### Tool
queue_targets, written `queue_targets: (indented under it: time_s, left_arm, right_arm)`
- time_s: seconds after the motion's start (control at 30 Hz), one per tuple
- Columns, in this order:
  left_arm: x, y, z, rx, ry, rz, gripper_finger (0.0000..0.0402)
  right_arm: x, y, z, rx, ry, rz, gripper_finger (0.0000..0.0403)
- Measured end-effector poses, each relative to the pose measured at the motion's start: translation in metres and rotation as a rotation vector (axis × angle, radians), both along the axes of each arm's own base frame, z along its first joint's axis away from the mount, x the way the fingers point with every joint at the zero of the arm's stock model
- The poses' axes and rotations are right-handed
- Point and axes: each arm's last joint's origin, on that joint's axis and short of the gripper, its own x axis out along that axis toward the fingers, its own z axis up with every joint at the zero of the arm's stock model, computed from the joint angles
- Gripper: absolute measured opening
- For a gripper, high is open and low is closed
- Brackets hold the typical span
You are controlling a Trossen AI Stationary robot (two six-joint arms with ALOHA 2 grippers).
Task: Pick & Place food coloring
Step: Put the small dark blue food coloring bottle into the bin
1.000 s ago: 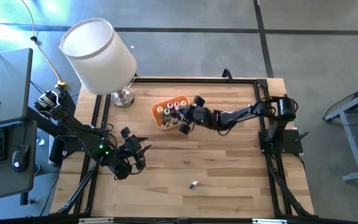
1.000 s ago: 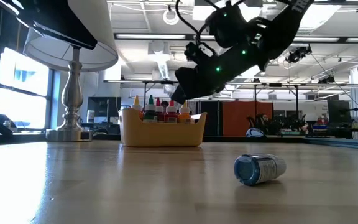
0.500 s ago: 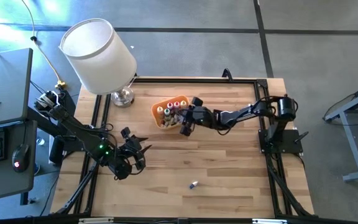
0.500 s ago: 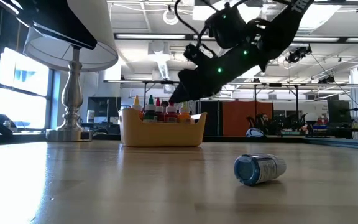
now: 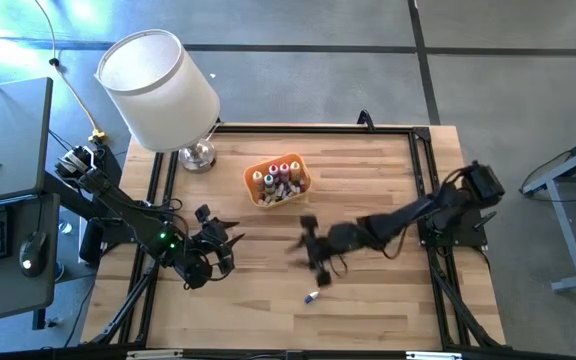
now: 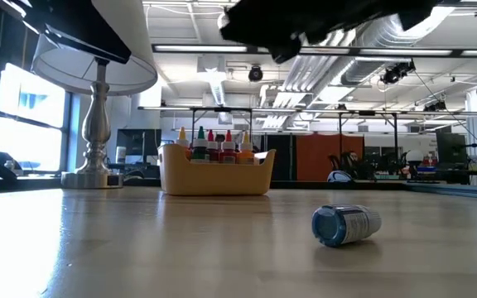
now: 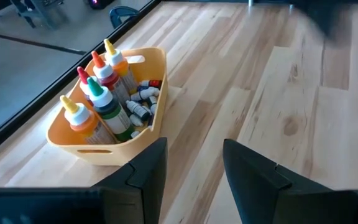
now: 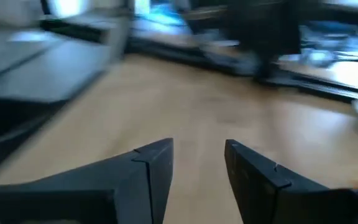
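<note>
Now the right gripper (image 5: 313,262), parted and empty, is swinging towards one stray vial (image 5: 311,297) lying on its side, well clear of the orange tray (image 5: 251,185); the left gripper (image 5: 220,240), also parted, is farther off.

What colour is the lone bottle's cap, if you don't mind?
White; the bottle lies on its side, clearest in the low view.

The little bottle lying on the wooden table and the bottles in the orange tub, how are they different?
The small white-capped bottle lies on its side; the dropper bottles with coloured pointed caps stand upright. It is alone on the bare wooden table, nearer the front edge; they are packed together inside the orange plastic tub near the white-shaded lamp. It looks stubby; they look taller. Neither is held by a gripper.
</note>
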Motion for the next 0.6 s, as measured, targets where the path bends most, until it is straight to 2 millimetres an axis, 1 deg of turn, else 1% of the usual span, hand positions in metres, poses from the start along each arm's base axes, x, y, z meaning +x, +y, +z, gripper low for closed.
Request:
queue_targets:
  time_s: [0.13,0.2,0.3,0.43,0.6]
  left_arm:
    - [0.0,0.0,0.0,-0.004,-0.005,0.0,0.0153]
    - [0.0,0.0,0.0,-0.004,-0.006,0.0,0.0153]
    - [0.001,0.0,0.001,-0.006,-0.009,0.001,0.0153]
    - [0.002,-0.001,0.002,-0.024,-0.03,0.003,0.0153]
    - [0.004,-0.003,0.004,-0.045,-0.059,0.003,0.0153]
  right_arm:
    - [-0.014,0.041,-0.006,0.009,0.047,0.181,0.0139]
    - [-0.02,0.059,-0.015,0.016,0.085,0.227,0.0141]
    - [-0.025,0.079,-0.03,0.059,0.143,0.255,0.0148]
    - [-0.028,0.096,-0.057,0.089,0.22,0.227,0.0157]
    - [-0.031,0.105,-0.081,0.044,0.272,0.209,0.0163]
